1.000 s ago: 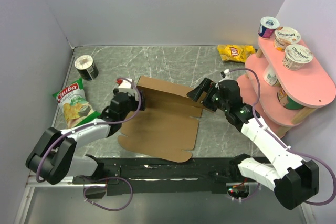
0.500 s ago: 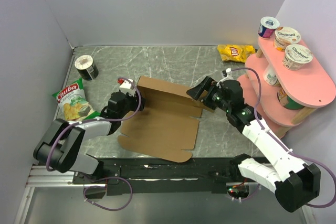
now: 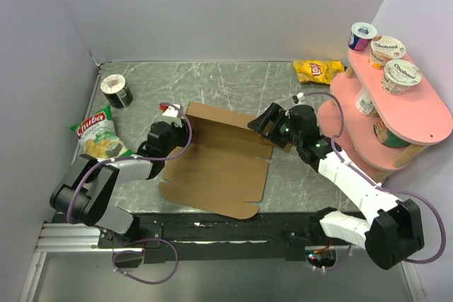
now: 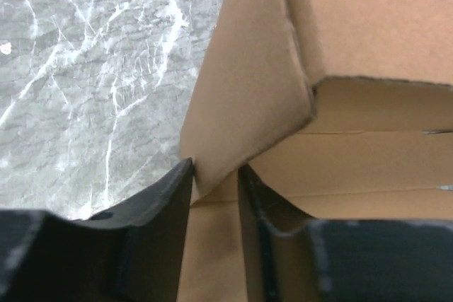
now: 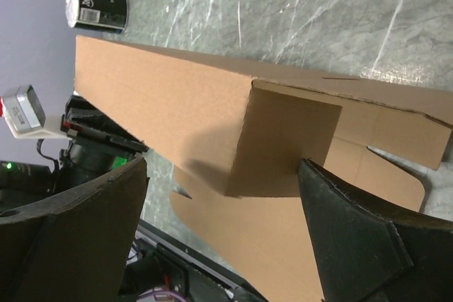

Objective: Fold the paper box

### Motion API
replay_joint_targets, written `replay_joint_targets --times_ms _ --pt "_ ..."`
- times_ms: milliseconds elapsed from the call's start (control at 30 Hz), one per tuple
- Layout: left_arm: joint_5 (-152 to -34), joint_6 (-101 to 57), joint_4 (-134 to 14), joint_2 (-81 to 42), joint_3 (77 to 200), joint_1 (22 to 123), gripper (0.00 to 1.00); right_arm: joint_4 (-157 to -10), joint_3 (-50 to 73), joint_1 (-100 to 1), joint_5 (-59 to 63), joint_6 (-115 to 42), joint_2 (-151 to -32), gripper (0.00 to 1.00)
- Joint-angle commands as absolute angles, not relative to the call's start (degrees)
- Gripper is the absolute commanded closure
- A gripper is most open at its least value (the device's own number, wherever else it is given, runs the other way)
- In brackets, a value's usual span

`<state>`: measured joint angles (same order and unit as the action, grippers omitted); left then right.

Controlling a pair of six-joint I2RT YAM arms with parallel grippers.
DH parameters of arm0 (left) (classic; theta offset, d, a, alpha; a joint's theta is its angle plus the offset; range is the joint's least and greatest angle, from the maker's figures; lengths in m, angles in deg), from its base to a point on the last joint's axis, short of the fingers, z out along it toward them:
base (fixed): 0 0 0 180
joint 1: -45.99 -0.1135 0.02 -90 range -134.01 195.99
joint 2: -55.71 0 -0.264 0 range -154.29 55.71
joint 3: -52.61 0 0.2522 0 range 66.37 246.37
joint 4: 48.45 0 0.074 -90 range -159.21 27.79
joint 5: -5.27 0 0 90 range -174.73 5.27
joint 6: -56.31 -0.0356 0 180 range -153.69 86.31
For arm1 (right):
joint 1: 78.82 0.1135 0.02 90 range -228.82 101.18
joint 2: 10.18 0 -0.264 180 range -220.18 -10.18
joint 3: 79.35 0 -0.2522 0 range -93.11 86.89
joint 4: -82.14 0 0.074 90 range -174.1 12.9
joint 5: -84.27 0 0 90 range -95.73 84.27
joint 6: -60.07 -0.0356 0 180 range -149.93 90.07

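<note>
The paper box point(image 3: 219, 164) is a plain brown cardboard sheet lying flat mid-table, with its far wall folded up. My left gripper point(image 3: 175, 131) is at the wall's left end. In the left wrist view the left gripper point(image 4: 216, 171) has narrowed, still open, around the lower corner of the end flap point(image 4: 248, 90); the corner rests against the left finger, and a gap shows beside the other. My right gripper point(image 3: 267, 124) is at the wall's right end. There the right gripper point(image 5: 223, 163) stands wide open, its right fingertip point(image 5: 311, 175) touching the folded end flap point(image 5: 290, 139).
A black can point(image 3: 116, 91) stands at the back left and a green chips bag point(image 3: 99, 136) lies left of the box. A yellow chips bag point(image 3: 318, 70) lies at the back. A pink tiered shelf point(image 3: 417, 114) holding yogurt cups point(image 3: 401, 76) stands on the right.
The left jaws have narrowed around the left end flap, and the left arm's elbow has swung toward the box. The right gripper has shifted slightly left along the raised wall.
</note>
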<state>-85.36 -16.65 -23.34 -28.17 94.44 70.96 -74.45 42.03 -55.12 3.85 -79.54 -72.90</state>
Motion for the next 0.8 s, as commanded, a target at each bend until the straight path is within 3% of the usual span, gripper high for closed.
replay_joint_targets --times_ms 0,267,767 --pt "-84.91 -17.6 -20.03 -28.93 96.34 71.21 0.66 -79.26 42.33 -55.44 4.11 -80.91 -74.43 0.08" --pt "-83.24 -18.92 -20.64 -28.84 96.6 72.7 0.75 -83.92 43.74 -55.44 2.53 -83.63 -75.39 0.12" --pt "-81.22 -19.36 -21.87 -27.88 96.34 74.02 0.77 -93.06 46.73 -55.97 1.56 -86.8 -77.33 0.58"
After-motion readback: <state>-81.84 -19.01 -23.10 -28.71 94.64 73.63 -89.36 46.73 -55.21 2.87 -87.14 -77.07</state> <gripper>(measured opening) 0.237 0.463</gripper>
